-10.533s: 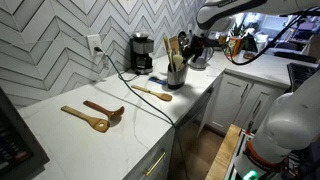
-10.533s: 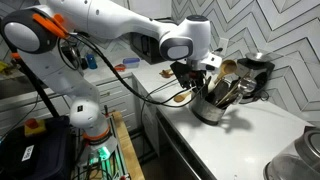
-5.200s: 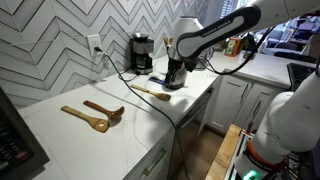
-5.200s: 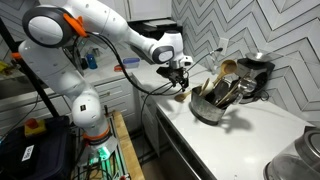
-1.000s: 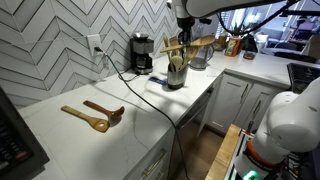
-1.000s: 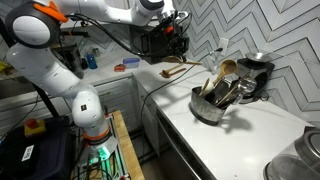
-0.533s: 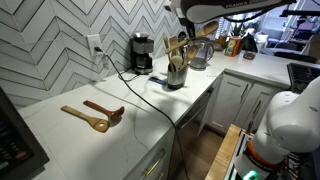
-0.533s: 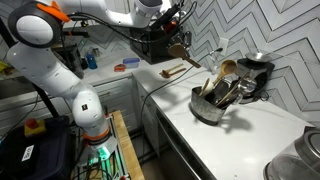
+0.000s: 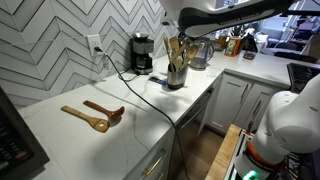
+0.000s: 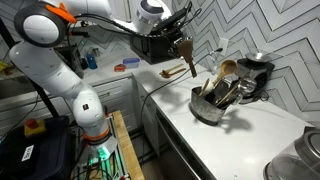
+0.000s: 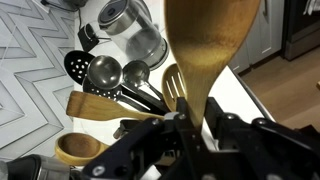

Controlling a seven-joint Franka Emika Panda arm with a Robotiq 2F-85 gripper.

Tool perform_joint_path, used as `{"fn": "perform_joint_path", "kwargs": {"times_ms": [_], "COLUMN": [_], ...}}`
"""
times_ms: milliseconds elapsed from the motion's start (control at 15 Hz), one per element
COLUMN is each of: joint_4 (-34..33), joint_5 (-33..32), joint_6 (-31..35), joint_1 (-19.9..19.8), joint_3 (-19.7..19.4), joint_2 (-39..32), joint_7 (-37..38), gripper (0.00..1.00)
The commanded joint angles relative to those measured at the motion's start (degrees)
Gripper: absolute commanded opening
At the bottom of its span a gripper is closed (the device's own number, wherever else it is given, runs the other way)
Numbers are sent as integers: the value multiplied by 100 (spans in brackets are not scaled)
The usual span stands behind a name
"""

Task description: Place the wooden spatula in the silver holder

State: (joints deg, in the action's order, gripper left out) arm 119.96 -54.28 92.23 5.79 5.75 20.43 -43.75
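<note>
Gripper (image 10: 179, 41) fingers clamp narrow on the thin handle of the small pale tan wooden spatula (image 10: 188, 62). Its oval head hangs beyond the fingertips, in air. The short shiny silver metal holder (image 10: 206, 108), filled with utensils (image 11: 105, 75), stands below the fingertips, offset aside, apart.

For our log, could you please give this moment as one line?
gripper: shut on pale wooden spatula | spatula: airborne near shiny silver metal holder, not inserted

White rounded arm (image 10: 82, 104), orange joint bands, black claw (image 10: 179, 43).
</note>
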Motion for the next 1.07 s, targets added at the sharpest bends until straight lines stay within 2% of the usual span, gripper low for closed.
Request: {"fn": "perform_joint_path", "kwargs": {"times_ms": [0,467,733,1000], "joint_4": [199,865,1314,1617], "joint_5": [-557,-1528,-2332,-2566], "joint_6": [202,1212,2096,2517], "joint_1": [140,113,48,37], "joint_3": [-161,-340,-471,-505], "joint_2": [113,192,239,239], "joint_7": [-892,-1967,-1894,-1847], "gripper": [6,6,6,6]}}
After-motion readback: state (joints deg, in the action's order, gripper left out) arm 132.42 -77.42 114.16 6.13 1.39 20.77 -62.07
